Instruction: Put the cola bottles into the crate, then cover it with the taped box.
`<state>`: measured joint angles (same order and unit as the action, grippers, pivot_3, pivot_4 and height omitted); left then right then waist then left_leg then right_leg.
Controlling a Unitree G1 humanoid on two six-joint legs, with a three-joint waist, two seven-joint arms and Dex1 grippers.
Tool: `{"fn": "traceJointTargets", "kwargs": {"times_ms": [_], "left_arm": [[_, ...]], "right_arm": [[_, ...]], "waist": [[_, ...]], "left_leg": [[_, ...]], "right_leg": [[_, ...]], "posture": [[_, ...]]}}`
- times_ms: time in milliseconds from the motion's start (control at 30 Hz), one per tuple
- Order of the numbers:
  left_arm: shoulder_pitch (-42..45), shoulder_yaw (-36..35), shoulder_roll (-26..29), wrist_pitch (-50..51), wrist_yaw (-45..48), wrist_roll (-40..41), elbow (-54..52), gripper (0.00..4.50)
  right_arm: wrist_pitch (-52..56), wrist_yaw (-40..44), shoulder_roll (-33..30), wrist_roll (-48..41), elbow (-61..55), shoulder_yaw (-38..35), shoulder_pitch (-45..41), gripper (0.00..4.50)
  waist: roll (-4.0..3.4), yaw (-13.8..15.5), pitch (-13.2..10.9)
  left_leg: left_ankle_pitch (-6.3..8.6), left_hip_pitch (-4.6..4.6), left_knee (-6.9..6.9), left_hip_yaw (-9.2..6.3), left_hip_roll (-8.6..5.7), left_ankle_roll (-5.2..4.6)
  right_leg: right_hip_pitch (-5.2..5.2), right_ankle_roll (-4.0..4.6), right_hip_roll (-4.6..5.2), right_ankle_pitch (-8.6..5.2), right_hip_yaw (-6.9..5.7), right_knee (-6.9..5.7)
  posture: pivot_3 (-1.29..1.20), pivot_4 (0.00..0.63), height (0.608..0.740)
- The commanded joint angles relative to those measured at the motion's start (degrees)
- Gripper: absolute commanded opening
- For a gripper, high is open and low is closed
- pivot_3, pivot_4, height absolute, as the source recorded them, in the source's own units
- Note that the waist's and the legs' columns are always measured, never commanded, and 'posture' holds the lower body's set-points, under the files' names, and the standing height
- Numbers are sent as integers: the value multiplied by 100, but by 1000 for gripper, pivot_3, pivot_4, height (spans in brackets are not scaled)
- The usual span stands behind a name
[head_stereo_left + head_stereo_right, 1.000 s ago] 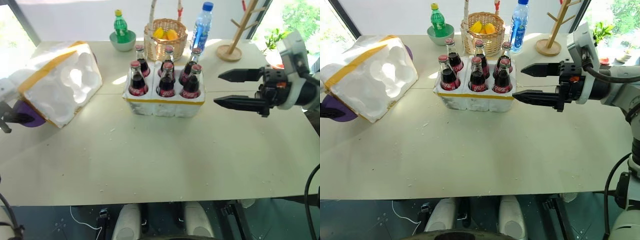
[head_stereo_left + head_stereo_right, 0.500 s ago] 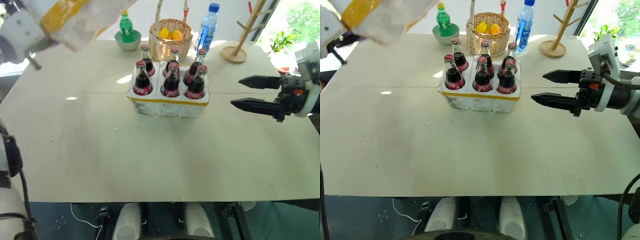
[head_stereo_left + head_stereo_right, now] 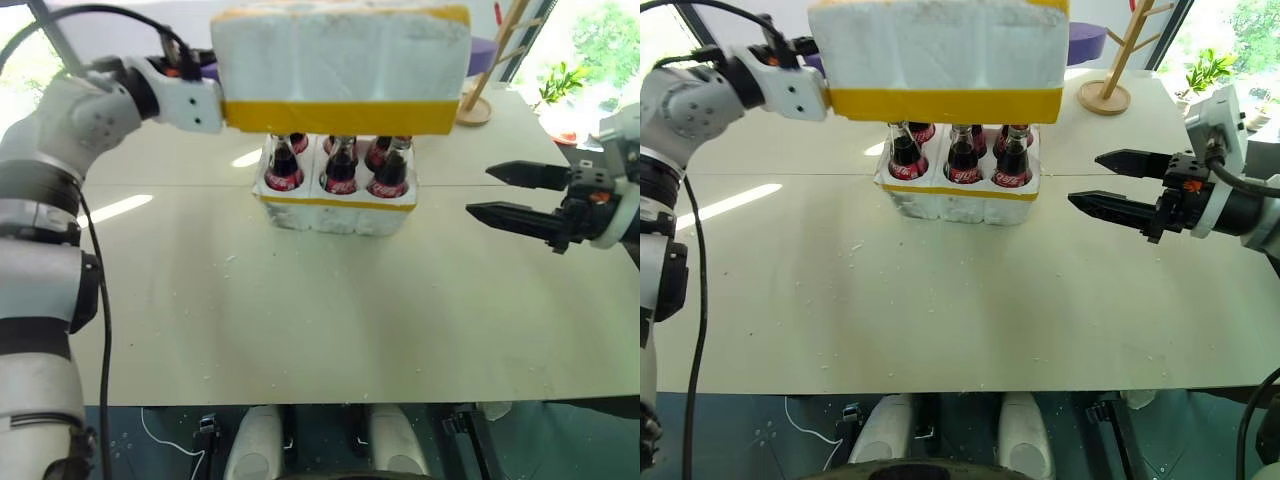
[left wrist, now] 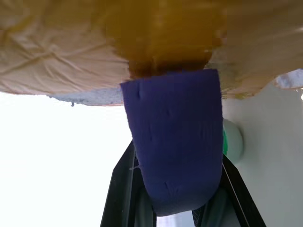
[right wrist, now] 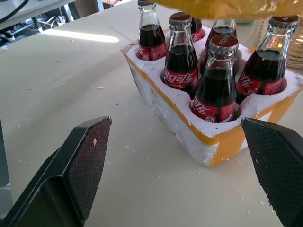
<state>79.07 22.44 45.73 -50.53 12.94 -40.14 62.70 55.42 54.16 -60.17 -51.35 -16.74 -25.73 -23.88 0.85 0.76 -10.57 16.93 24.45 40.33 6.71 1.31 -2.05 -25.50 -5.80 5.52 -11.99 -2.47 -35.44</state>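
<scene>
I see the crate [image 3: 958, 192] sitting on the worktop [image 3: 940, 300], its six wells all filled: six cola bottles [image 5: 217, 80] stand upright in two rows of three, with the yellow tape strip running along the near edge. Directly above them hangs the taped box [image 3: 340, 65], clear of the worktop, its long axis running side to side in line with the crate's rows and a yellow band wrapping its lower rim (the bottle necks disappear behind that rim, so I cannot tell whether it touches the caps). My left pincer [image 4: 173, 208] is clamped tight at the box's left end, with a purple pad [image 4: 174, 146] pressed against the tape. My right pincer [image 3: 1105, 184] hovers off to the crate's right, fingers spread wide and empty, pointing toward the crate.
</scene>
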Motion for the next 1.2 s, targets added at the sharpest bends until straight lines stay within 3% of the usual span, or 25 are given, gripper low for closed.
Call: {"fn": "traceJointTargets", "kwargs": {"times_ms": [33,100,233,367,600,667,733,833,967,1067,1200], "left_arm": [[280,457,0,-1,-939,-746,122,311],[312,680,-10,-30,-1306,-1019,192,311],[356,1012,11,96,-1920,-1437,303,2351],[137,1101,103,-211,-1801,-1399,323,4469],[-740,685,791,-900,-1150,-664,-90,4469],[-1258,324,1202,-1282,-559,204,-365,4469],[-1997,-137,1473,-1023,703,1881,-888,4469],[-3474,-1183,1703,2548,3485,5495,-3015,4469],[-4307,-2305,2433,6834,5248,8537,-4909,4469],[-4292,-2746,2751,8132,5731,9142,-5256,4469],[-4222,-3010,2962,8880,6186,9145,-5360,4469]], "right_arm": [[32,-165,-37,-212,-229,-338,-6,4500],[45,-245,-31,-275,-274,-382,36,4500],[50,-371,-1,-383,-368,-412,103,4500],[-4,-424,-4,-407,-313,-366,82,4500],[-194,-237,-100,-179,-147,-221,204,4500],[-319,-134,-169,-4,-4,-160,238,4500],[-429,-25,-210,128,130,-105,259,4500],[-578,160,-256,266,306,71,209,4500],[-782,425,-256,464,618,470,-132,4500],[-916,645,-205,629,922,838,-494,4500],[-1065,857,-80,871,1259,1287,-953,4500]], "waist": [[0,0,0],[0,-2,0],[1,-3,-1],[1,-5,-1],[0,-24,0],[1,-22,0],[-2,-51,1],[-5,-43,2],[4,-49,-7],[-3,-55,-3],[-16,-37,3]], "left_leg": [[0,-1,0,-1,0,-1],[1,-1,0,-3,1,-1],[1,0,0,-5,6,-2],[1,0,0,-5,11,-2],[0,-3,0,-4,18,0],[0,-3,1,-4,19,-1],[1,-3,0,-12,22,-2],[1,-7,5,-12,23,-2],[4,6,70,-29,33,-5],[18,-2,79,-31,30,-30],[19,-18,70,-34,24,-30]], "right_leg": [[2,-1,0,0,0,2],[2,-1,0,0,0,2],[1,-1,0,0,0,2],[1,-1,0,0,0,3],[0,0,-2,0,-1,-1],[0,0,0,0,0,-1],[-1,0,2,0,2,-2],[-2,1,6,0,4,-30],[0,2,1,-3,-1,-57],[10,3,2,-4,-1,-55],[20,1,-1,-7,-1,-59]], "posture": [[0,150,740],[0,150,740],[0,150,740],[0,150,740],[0,150,740],[0,150,740],[0,150,740],[0,150,740],[0,150,740],[0,150,740],[0,150,740]]}}
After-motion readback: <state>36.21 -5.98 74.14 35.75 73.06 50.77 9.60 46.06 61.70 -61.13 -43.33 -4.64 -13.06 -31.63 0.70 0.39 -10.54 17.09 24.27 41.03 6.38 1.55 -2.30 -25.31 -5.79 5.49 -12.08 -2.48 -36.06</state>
